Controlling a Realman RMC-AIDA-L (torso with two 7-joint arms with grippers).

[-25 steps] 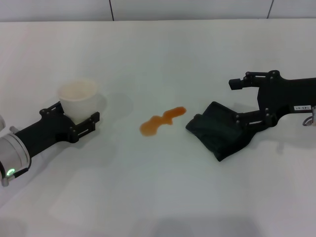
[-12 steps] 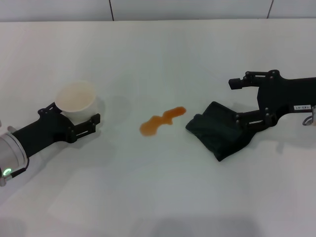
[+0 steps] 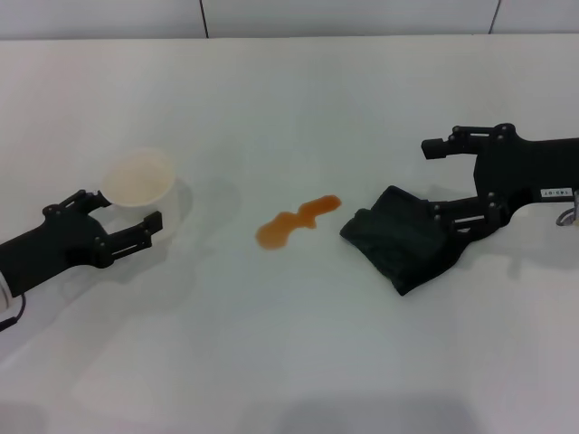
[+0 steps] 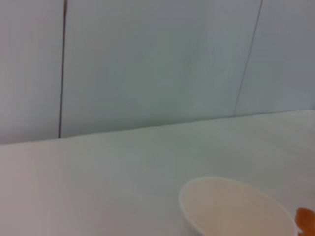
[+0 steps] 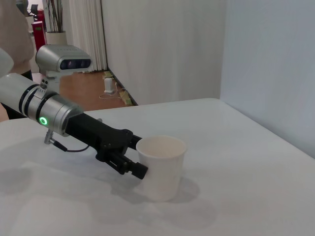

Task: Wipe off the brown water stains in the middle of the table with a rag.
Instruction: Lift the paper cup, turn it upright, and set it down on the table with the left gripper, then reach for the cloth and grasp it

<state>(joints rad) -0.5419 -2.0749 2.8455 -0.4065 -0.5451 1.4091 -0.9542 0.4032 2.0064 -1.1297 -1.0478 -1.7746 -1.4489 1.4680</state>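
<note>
i see a pale wall (image 3: 344, 16) behind the counter, split by thin dark seams. through the right wrist view the room opens up: long white curtains (image 5: 88, 34) hang to a brown wooden floor (image 5: 93, 91), and a light wall (image 5: 162, 49) runs beside them, with a bluish panel (image 5: 270, 64) closer in. a tall vase (image 5: 55, 37) with dry stems stands by the curtains, something red sits near it, and small white items lie on the floor at the wall. the light is soft and even.
</note>
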